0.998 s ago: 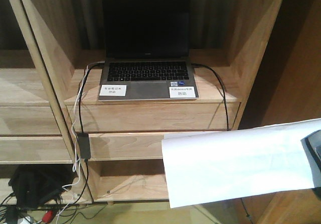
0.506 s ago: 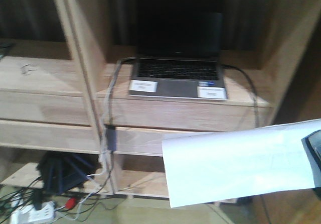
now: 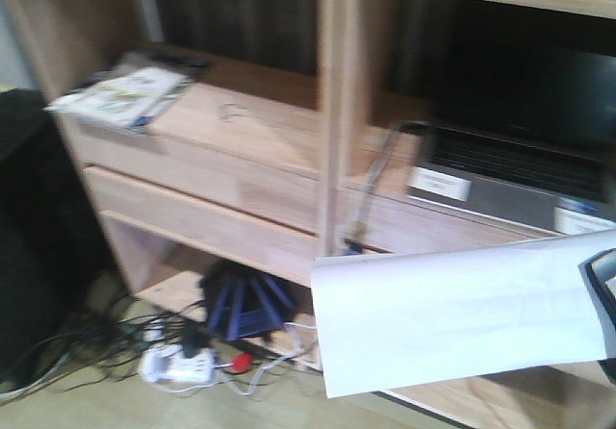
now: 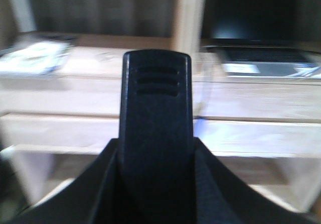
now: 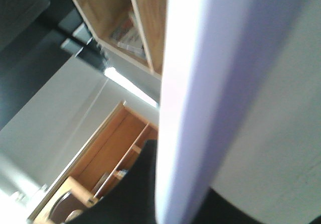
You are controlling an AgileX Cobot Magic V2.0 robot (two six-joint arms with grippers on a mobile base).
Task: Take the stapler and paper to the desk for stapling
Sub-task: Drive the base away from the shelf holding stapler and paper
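Observation:
The paper (image 3: 462, 318) is a big white sheet held out flat in mid-air at the lower right of the front view. My right gripper (image 3: 604, 309) is shut on its right edge. In the right wrist view the paper (image 5: 200, 83) runs edge-on up the frame from between the dark fingers of the right gripper (image 5: 170, 204). In the left wrist view the black stapler (image 4: 156, 108), with three grooves near its tip, stands up between the fingers of my left gripper (image 4: 156, 156), which is shut on it. The desk is out of view.
A light-wood shelving unit (image 3: 332, 112) fills the front view. An open laptop (image 3: 520, 169) lies on its right shelf and magazines (image 3: 125, 92) on its left. A power strip with tangled cables (image 3: 183, 362) and a dark blue-black object (image 3: 245, 304) sit on the floor below.
The front view has swung left: the laptop and shelves slid right, and magazines and more of the floor cables came into view. The paper and right gripper hold the same place in frame.

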